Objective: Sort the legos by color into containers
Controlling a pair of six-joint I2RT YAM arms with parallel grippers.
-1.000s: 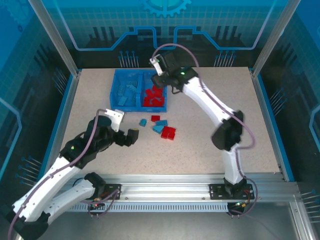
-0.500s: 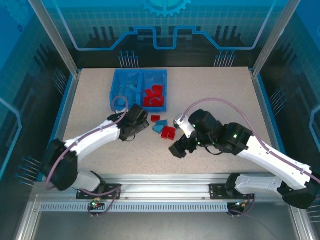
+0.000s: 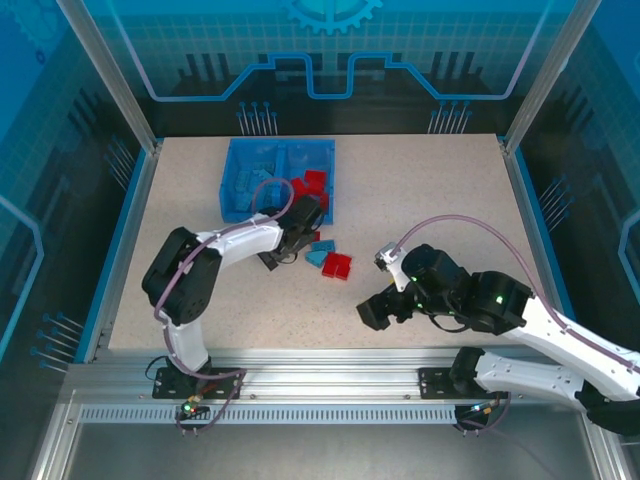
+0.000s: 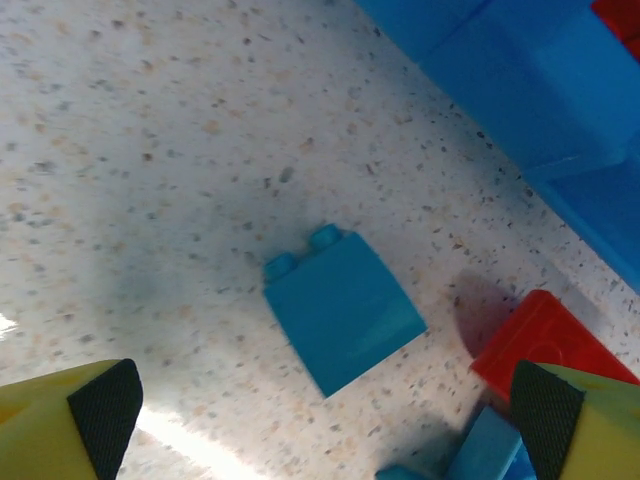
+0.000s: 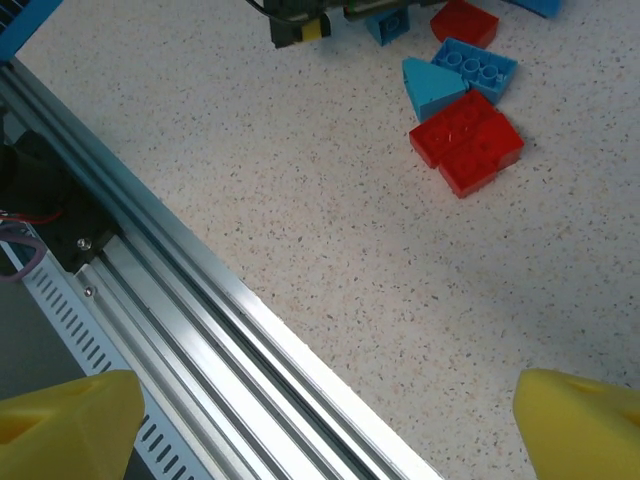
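Lego, blue, centred ahead of wide-spread left pincer.

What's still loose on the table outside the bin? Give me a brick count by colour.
Light blue bricks: 3
Red bricks: 3
Total: 6 loose on the table
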